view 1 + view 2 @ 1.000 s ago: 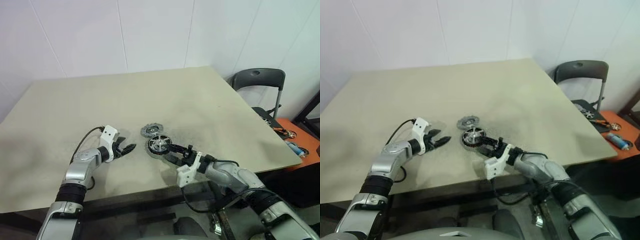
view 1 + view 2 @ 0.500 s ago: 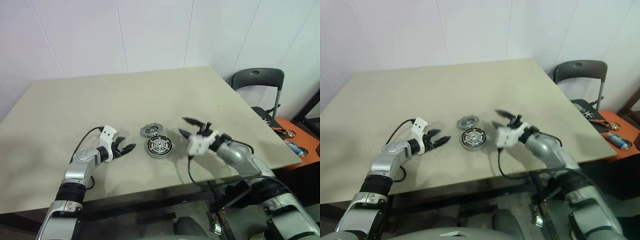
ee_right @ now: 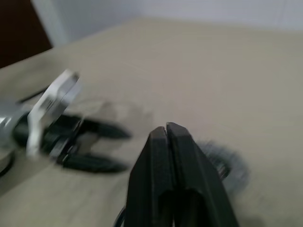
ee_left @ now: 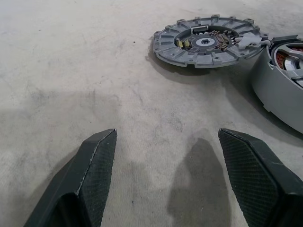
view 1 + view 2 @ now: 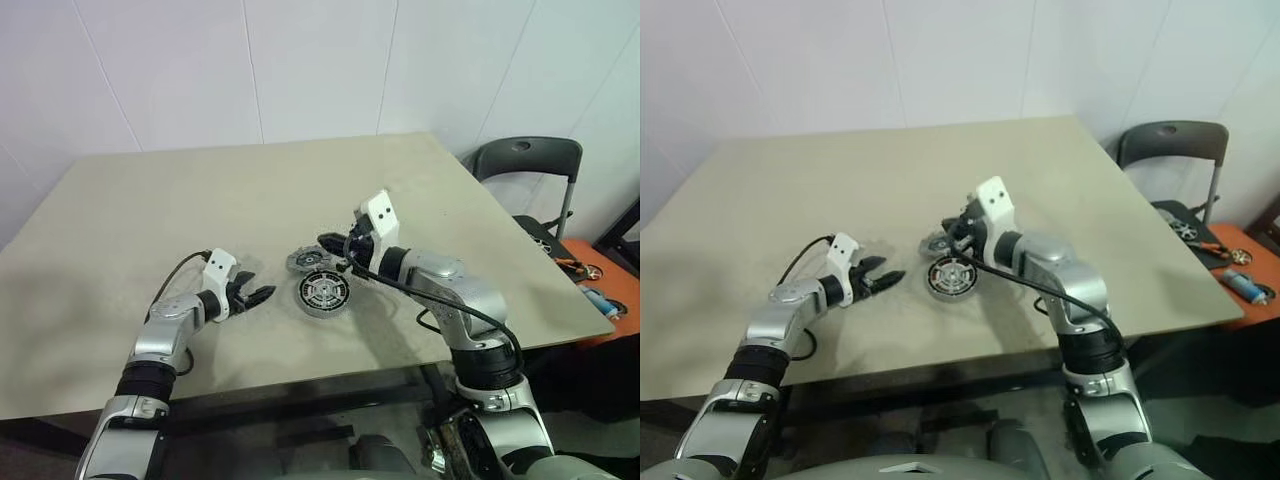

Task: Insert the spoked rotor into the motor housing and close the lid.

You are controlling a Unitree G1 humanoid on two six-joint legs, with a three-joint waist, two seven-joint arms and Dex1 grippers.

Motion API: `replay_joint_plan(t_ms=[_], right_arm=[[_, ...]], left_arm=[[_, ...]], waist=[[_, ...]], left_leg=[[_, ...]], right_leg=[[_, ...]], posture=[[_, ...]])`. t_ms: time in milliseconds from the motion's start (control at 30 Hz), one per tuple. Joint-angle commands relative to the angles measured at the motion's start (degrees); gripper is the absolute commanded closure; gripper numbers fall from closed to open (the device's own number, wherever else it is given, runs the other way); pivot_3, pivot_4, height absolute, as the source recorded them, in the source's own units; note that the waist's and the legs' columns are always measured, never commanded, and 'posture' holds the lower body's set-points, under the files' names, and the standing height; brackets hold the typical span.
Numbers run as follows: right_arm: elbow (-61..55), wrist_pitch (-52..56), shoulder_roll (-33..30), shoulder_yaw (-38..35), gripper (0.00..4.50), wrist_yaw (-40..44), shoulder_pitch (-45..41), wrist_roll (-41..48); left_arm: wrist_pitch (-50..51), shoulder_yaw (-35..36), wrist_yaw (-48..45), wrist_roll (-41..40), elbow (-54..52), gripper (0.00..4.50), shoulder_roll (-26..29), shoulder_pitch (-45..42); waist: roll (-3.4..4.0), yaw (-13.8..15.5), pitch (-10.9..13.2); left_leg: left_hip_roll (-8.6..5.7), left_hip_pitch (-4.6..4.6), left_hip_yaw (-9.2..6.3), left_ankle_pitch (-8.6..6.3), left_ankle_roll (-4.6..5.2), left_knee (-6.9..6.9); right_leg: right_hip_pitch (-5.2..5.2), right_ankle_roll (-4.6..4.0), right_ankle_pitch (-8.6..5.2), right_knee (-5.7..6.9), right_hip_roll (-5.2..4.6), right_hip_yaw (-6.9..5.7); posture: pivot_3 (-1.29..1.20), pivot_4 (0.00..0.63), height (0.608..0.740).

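Near the table's [image 5: 120,230] middle, the motor housing [image 5: 323,291] sits with the spoked rotor showing inside it; the lid [image 5: 305,260] lies just beside, off. Right gripper [image 5: 334,243], a second ago low at the housing with jaws apart, has let go, risen, rolled and clenched empty above the lid. Left gripper [image 5: 258,296] waits spread beside the housing. The rotor is in; a push down on it next.

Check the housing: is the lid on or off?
Off. The lid lies flat on the table beside the housing, whose top is uncovered.

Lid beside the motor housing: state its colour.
Light grey lid, coppery parts near its hub; left wrist view shows it best.
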Motion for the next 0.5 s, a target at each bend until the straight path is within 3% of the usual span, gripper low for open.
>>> replay_joint_plan(t_ms=[33, 300, 500], right_arm=[[0.91, -3.95, -0.76, 3.03, 4.48, -0.35, -0.49, -2.31], [7.19, -13.17, -3.15, 12.06, 4.48, 1.74, 3.38, -9.05], [12.44, -17.10, -3.97, 13.84, 4.48, 1.59, 5.58, -12.49]], left_arm=[[0.15, 0.12, 0.09, 0.28, 0.04, 0.86, 0.45, 0.49], [0.49, 0.23, 0.37, 0.24, -0.88, 0.86, 0.31, 1.25], [0.52, 0.33, 0.64, 0.30, -0.91, 0.86, 0.35, 1.48]], waist=[[0.02, -0.05, 0.01], [0.01, -0.08, 0.01], [-0.01, -0.13, 0.01]], left_leg=[[0.00, 0.00, 0.01, 0.00, 0.00, 0.01], [0.00, -0.05, 0.08, 0.00, 0.00, -0.04], [0.00, -0.06, 0.11, 0.00, 0.00, -0.01]], right_leg=[[0.00, 0.00, 0.00, 0.00, 0.00, 0.00], [-0.03, 0.02, -0.01, -0.13, -0.02, 0.02], [-0.01, 0.02, -0.01, -0.15, -0.03, 0.05]], posture=[[0.00, 0.000, 0.740], [0.00, 0.000, 0.740], [0.00, 0.000, 0.740]])
